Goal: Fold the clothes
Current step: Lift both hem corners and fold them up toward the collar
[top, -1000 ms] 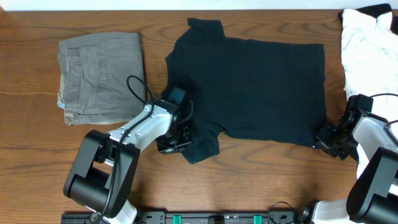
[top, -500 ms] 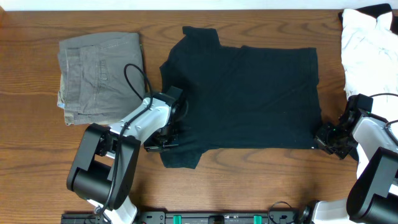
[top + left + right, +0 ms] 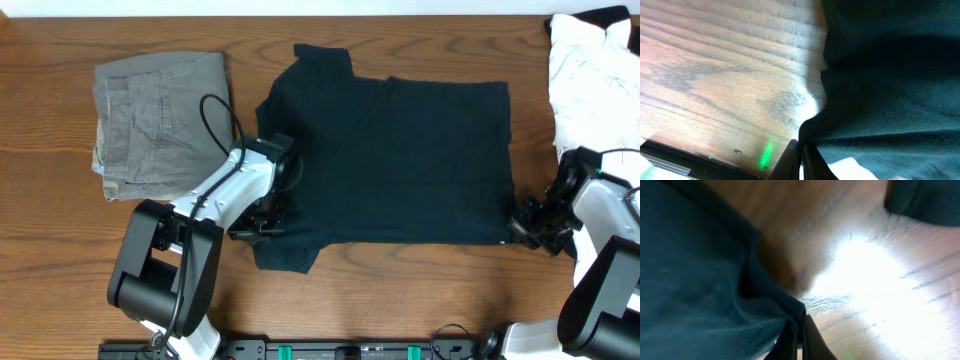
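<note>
With the shirt spread flat in the middle of the table, left jaws pinching its near sleeve and right jaws its near hem corner, lift both ends level, hold the edge taut, fold toward the far edge.

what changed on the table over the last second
The left gripper, shut on the black T-shirt by its near sleeve, pulled toward the trousers, and the whole shirt slid a little that way. The right gripper closed its jaws on the shirt's near hem corner. The trousers and the white garment stayed put.
</note>
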`<state>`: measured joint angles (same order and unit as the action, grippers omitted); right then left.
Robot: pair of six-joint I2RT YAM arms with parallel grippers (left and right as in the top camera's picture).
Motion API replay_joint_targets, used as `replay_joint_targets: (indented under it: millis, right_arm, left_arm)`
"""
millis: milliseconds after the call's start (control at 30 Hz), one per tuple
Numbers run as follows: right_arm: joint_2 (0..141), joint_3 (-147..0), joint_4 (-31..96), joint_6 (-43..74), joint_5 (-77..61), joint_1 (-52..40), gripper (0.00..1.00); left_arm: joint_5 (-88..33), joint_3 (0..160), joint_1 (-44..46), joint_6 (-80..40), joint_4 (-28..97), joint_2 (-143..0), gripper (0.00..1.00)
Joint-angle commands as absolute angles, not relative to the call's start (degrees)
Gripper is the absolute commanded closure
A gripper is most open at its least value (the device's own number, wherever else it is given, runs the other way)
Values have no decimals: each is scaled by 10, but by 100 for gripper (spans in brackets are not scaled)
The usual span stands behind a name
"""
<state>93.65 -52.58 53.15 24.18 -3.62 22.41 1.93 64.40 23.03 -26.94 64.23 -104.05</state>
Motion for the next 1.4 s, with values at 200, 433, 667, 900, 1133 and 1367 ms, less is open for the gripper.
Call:
replay_joint_targets:
  millis: [200,433,667,900,1133,1367]
  right_arm:
    - [940,-616,600,244,-32,221,99]
    - [940,-644,618,244,-46,219,99]
    - [940,-662,618,264,-47,198,99]
    - [940,-669,595,286,-45,184,99]
    - [940,-671,567,301,-45,176,99]
    - [941,-675,534,313,-46,175,99]
  left_arm:
    - [-11,710,229,-251,682,-1035,94]
    - [-11,733,229,-251,686,-1035,94]
    - [-11,777,229,-250,706,-1035,94]
    - [-11,823,229,-242,711,-1035,94]
    - [-10,875,219,-239,711,-1035,94]
    - [-8,894,211,-230,689,-1035,94]
